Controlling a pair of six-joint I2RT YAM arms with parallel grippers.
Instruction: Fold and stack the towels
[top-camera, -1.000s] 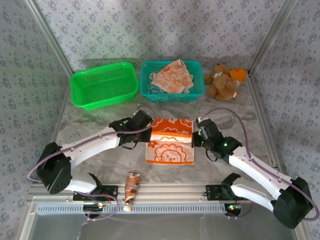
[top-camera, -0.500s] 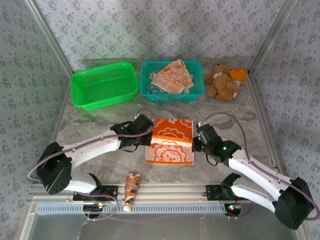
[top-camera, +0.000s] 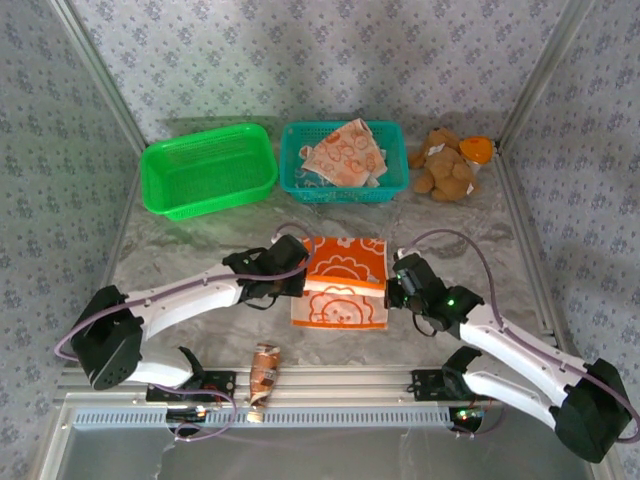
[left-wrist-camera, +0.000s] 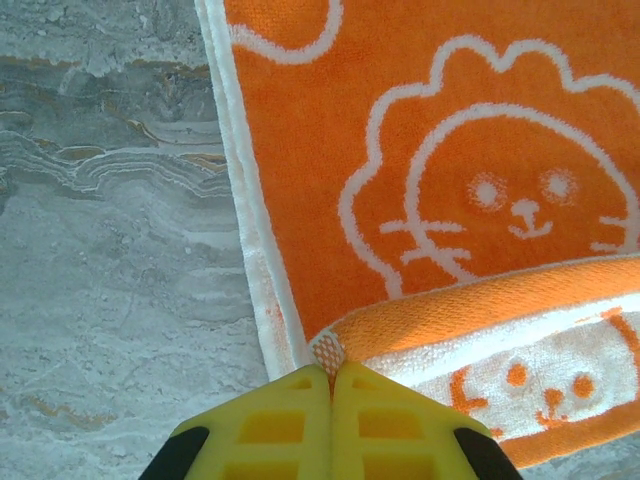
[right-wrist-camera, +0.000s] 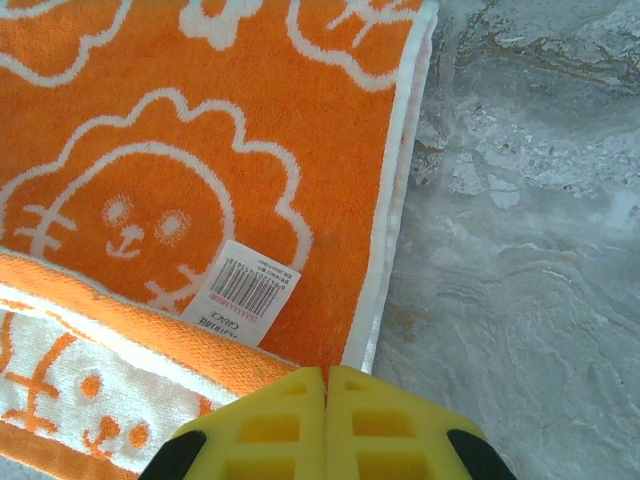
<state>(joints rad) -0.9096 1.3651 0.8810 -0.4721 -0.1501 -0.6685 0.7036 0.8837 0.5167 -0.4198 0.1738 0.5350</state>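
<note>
Left claw and right claw each pinch a folded-over corner of the orange towel, lying mid-worktop; we judge it soft, light and floppy, best held at corners.

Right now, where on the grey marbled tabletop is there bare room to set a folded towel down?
Bare tabletop lies between the green plastic basket and the left arm, and between the brown teddy bear and the right arm. The centre is crowded: left gripper and right gripper, both shut, pinch the orange lion-print cloth towel at its edges.
</note>
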